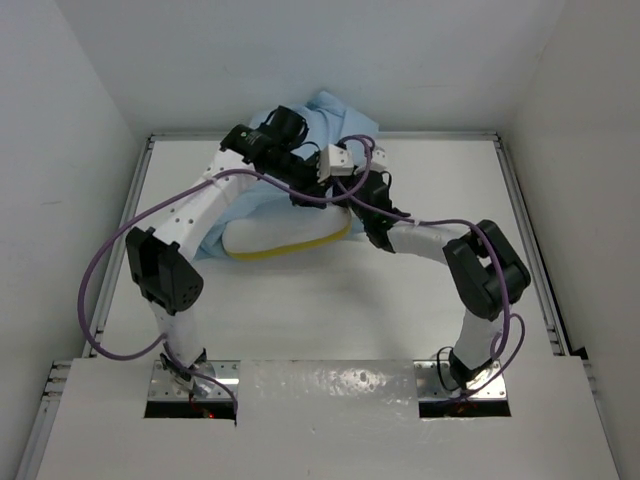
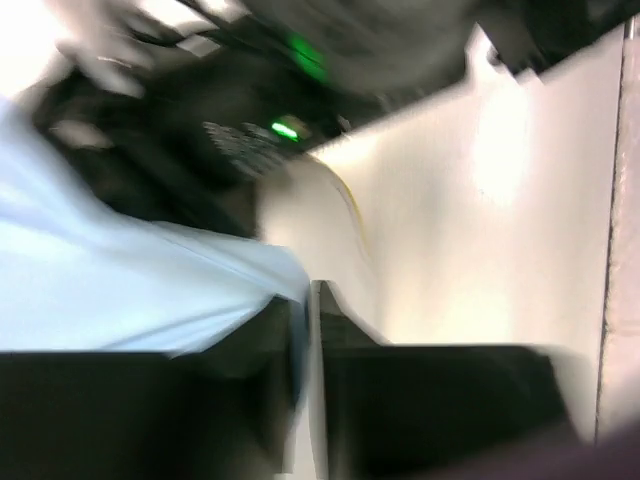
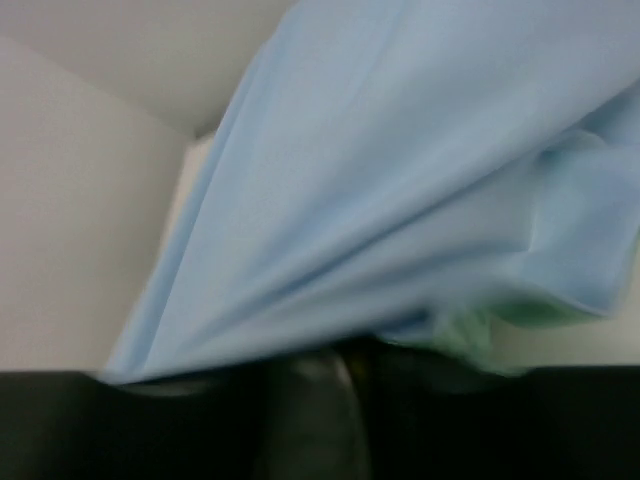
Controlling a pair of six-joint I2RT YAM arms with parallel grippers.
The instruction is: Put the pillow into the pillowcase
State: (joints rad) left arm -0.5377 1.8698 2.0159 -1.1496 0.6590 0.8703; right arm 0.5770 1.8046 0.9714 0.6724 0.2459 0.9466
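Note:
The white pillow [image 1: 285, 238] lies mid-table, its near end and yellow band showing, its far part covered by the light blue pillowcase [image 1: 335, 115], which bunches toward the back wall. Both grippers meet over the case's mouth. My left gripper [image 1: 303, 188] is shut on a fold of the pillowcase [image 2: 130, 280], the cloth pinched at the fingertips of the left gripper [image 2: 312, 295]; the pillow's edge [image 2: 320, 200] shows blurred beyond. My right gripper [image 1: 352, 188] is partly open at the pillowcase [image 3: 380, 180], which drapes over the right gripper [image 3: 360, 350]; a mint green patch [image 3: 470, 335] shows beside it.
The white table [image 1: 330, 310] is boxed by white walls on the left, back and right. A metal rail [image 1: 525, 220] runs along its right side. Purple cables loop off both arms. The arm bases sit at the near edge.

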